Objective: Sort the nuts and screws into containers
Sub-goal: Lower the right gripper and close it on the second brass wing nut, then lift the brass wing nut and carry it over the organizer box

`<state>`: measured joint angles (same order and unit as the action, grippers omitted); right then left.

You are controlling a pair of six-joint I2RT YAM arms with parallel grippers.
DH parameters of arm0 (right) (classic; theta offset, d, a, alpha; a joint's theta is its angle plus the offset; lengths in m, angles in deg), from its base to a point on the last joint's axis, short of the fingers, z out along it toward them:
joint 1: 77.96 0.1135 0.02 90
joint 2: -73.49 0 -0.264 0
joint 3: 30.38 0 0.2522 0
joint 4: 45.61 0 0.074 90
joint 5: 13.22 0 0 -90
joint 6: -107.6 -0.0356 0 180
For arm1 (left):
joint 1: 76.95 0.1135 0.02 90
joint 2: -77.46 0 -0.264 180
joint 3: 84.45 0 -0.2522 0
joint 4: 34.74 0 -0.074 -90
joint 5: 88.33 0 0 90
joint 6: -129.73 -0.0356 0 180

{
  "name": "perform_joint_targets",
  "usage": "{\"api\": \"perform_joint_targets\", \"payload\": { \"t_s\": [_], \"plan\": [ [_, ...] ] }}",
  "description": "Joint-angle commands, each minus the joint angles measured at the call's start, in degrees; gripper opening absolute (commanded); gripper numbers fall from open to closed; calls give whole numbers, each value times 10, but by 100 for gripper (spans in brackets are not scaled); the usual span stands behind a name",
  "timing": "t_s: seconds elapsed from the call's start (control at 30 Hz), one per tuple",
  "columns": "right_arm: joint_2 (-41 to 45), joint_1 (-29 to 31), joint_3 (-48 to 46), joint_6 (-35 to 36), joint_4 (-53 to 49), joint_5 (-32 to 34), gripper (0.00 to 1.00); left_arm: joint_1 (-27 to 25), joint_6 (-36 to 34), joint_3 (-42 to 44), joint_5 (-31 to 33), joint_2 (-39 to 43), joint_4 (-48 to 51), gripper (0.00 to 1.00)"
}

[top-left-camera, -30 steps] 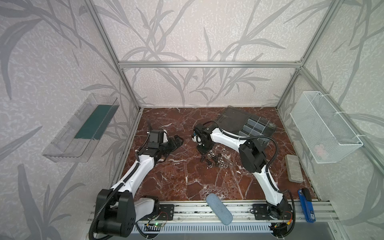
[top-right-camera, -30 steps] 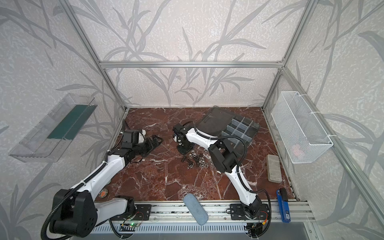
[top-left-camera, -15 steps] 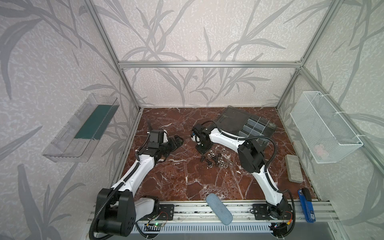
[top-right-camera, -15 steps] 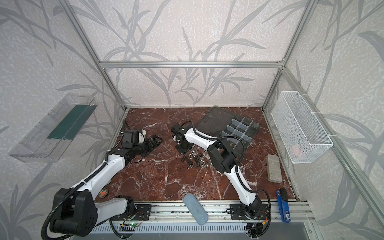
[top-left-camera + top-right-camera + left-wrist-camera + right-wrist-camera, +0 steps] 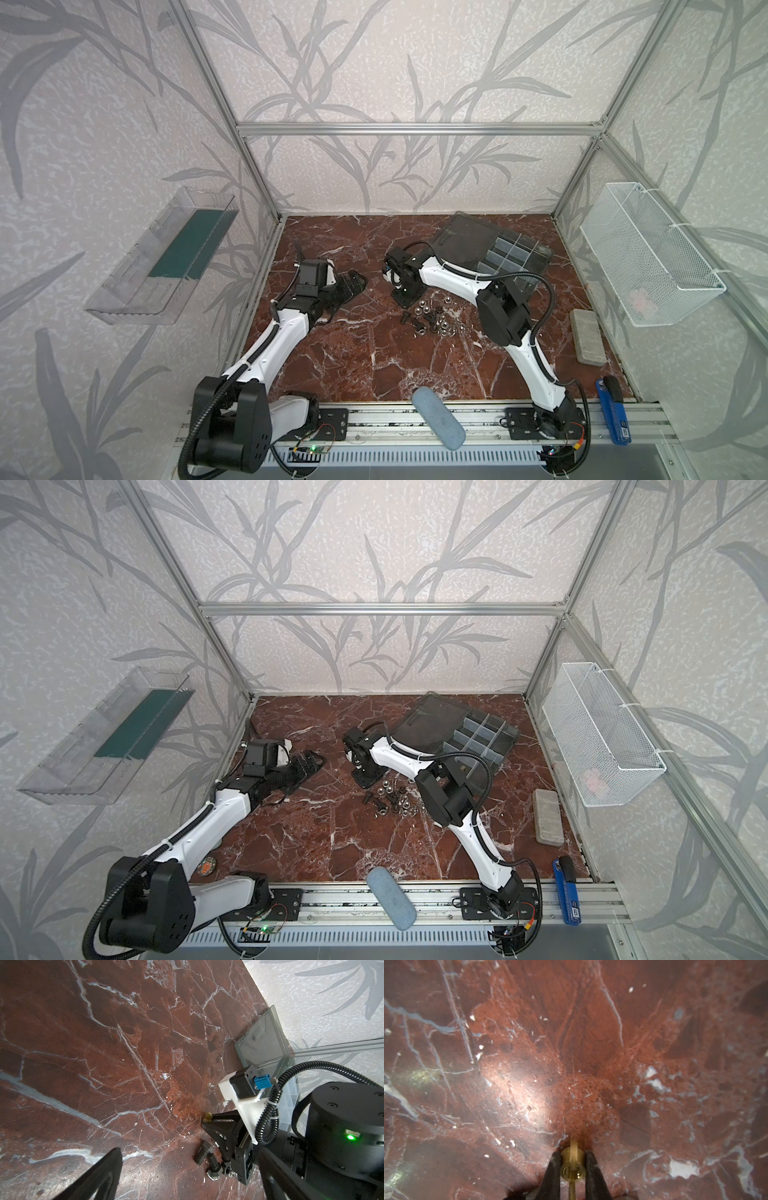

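This is a robotics lab cell, not anyone's home. It is a booth of aluminium frame (image 5: 415, 129) bars, closed in by leaf-print panels (image 5: 415, 62) over a red marble-patterned tabletop (image 5: 353, 353). The left arm (image 5: 274, 345) and right arm (image 5: 536, 365), white and black, are bolted to a slotted rail (image 5: 395, 419) well behind the left gripper (image 5: 353, 284) and right gripper (image 5: 406, 296), with cables (image 5: 550, 293) looping off them. A clear wall tray (image 5: 124, 299) hangs out beyond the left gripper's side, and a white wire mesh basket (image 5: 648, 266) beyond the right gripper's.

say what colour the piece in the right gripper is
Brass-gold piece, clearest in the right wrist view.
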<state>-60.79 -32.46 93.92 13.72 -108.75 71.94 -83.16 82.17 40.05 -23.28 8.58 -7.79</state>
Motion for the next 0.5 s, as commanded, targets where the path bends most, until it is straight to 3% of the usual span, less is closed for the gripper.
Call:
{"api": "perform_joint_targets", "payload": {
  "t_s": [0.0,0.47],
  "plan": [
    [12,-2,-31,-15,23,-40,0,2,-5,4,6,1,-2,99],
    [125,-89,-65,-14,51,-28,0,2,2,9,-1,2,-11,99]
  ]
}}
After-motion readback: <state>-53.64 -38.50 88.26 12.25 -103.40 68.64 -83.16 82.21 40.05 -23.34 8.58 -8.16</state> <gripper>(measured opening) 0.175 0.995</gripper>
